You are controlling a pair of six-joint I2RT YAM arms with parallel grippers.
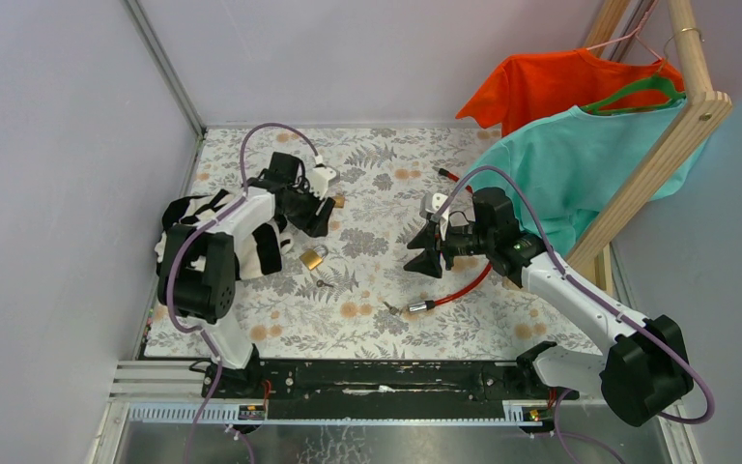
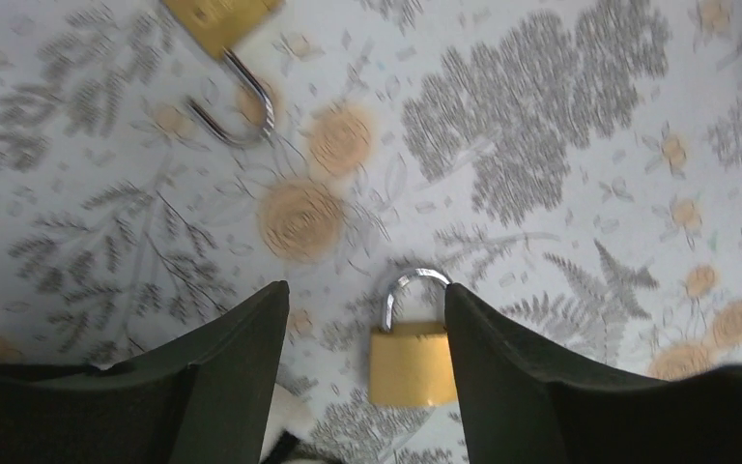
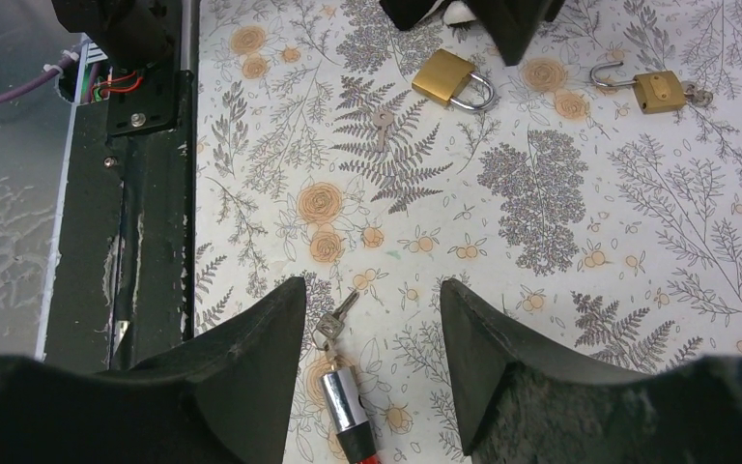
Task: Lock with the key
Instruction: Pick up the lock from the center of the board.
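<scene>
A brass padlock (image 1: pixel 312 258) with its shackle down lies on the floral table. In the left wrist view this padlock (image 2: pixel 411 360) lies below and between my open fingers, close to the right one. My left gripper (image 1: pixel 317 220) (image 2: pixel 365 287) is open and empty above it. A second brass padlock (image 1: pixel 338 201) (image 2: pixel 217 19) (image 3: pixel 659 90) has an open shackle and a key in its base. A loose key (image 1: pixel 324 283) (image 3: pixel 382 121) lies near the first padlock (image 3: pixel 449 79). My right gripper (image 1: pixel 423 253) (image 3: pixel 372 283) is open above a ringed key (image 3: pixel 333 314).
The ringed key hangs on a silver cap (image 3: pixel 345 406) of a red cable (image 1: pixel 464 288). A black-and-white cloth (image 1: pixel 242 242) lies by the left arm. A wooden rack (image 1: pixel 657 155) with orange and teal shirts stands at right. A black rail (image 3: pixel 140 193) runs along the near edge.
</scene>
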